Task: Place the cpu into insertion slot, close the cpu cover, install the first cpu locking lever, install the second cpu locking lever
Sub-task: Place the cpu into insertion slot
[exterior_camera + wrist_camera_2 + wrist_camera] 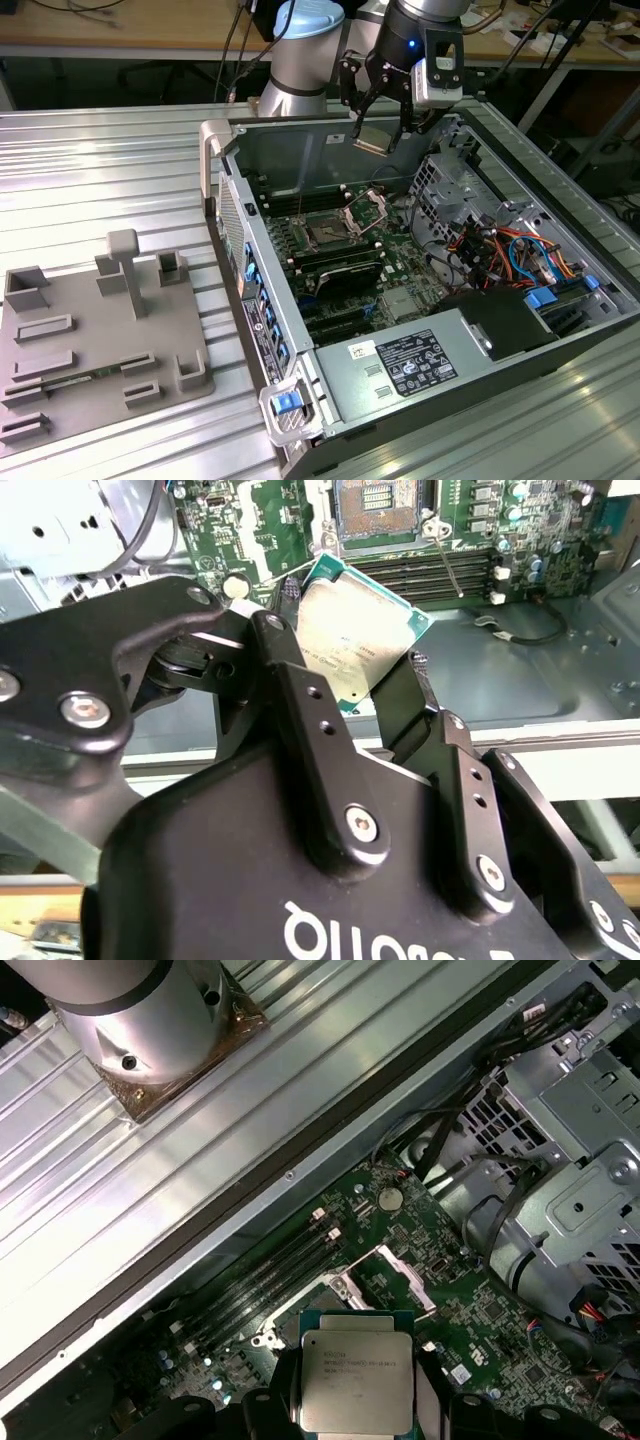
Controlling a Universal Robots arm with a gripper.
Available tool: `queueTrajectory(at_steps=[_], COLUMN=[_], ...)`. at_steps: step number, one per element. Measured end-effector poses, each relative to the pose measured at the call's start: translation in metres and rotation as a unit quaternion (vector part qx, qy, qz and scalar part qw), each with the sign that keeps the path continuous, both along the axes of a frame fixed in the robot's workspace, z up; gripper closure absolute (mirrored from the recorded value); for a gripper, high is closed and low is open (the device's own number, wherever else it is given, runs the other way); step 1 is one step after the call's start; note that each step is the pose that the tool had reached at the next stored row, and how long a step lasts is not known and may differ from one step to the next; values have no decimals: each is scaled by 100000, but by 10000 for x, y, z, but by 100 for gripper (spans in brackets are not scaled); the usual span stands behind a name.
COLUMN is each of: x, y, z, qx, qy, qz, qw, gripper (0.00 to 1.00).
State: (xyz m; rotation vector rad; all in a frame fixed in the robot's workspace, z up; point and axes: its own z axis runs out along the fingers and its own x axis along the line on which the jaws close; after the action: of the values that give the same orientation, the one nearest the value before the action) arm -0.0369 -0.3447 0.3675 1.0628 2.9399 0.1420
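The pincer (377,134) is gripping the cpu (368,141) by its edges, holding it in the air over the open computer case (290,150). Down on the motherboard (400,265), the insertion slot (327,235) is lying uncovered, its cpu cover (368,208) standing raised beside it.

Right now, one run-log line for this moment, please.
gripper: shut on cpu | place: above computer case | insertion slot: empty | cpu cover: raised

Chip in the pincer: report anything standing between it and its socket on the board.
Nothing visible does. The pincer holds the chip in the air over the open case. The socket lies bare on the board, its cover frame tipped up along one edge.
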Motion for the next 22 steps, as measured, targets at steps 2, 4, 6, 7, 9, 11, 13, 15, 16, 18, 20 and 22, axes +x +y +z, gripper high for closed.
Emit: queueTrajectory(at_steps=[2, 4, 6, 7, 9, 11, 13, 15, 16, 18, 20, 22], x=[-13, -35, -45, -45, -46, -49, -50, -51, -51, -51, -51, -51], y=[0, 1, 0, 0, 0, 0, 0, 0, 0, 0, 0, 0], z=[-1, -2, -3, -3, -2, -3, -3, -3, -3, -3, -3, -3], qx=[-7, -3, 4, -2, -3, -4, -3, -2, 1, -1, -2, -4], qy=[10, 1, -1, 2, 6, 4, 4, 4, 5, 5, 2, 3], qz=[-490, -699, -749, -743, -746, -2482, -2784, -3101, -3335, -3590, -3946, -4748], qw=[99999, 99998, 99997, 99997, 99997, 99969, 99961, 99952, 99944, 99936, 99922, 99887], gripper=[45, 45, 45, 45, 45, 45, 45, 45, 45, 45, 45, 45])
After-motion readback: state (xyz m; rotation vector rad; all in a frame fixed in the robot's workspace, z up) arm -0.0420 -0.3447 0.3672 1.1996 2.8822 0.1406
